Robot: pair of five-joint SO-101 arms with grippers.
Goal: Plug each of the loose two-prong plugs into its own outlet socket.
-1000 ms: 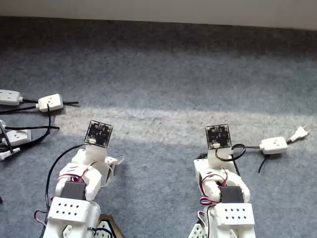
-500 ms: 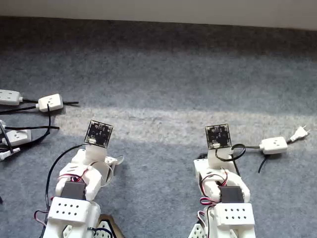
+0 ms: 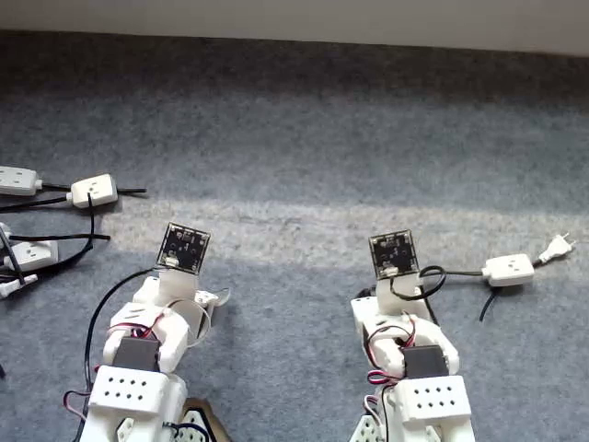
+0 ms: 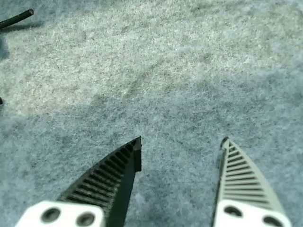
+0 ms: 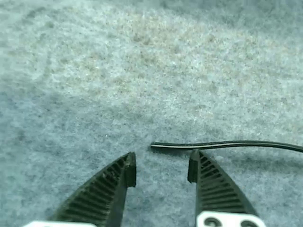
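As I looked from above, the loose plug [image 3: 556,246] lay just beside an outlet socket [image 3: 509,269], right of the right arm [image 3: 405,341]. The left wrist camera showed my left gripper [image 4: 180,146] spread wide over carpet [image 4: 189,56]. The right wrist camera showed my right gripper [image 5: 161,168] parted, a black cable [image 5: 222,144] ending just beyond its tips.

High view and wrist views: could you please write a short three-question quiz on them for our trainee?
1. True or false: the loose plug is seated in the outlet socket beside it.
2. What lies just ahead of the right gripper? A: black cable end; B: a plug; C: a socket.
3. Fill in: the left gripper is ___ over bare carpet.
Key: 1 false; 2 A; 3 open.
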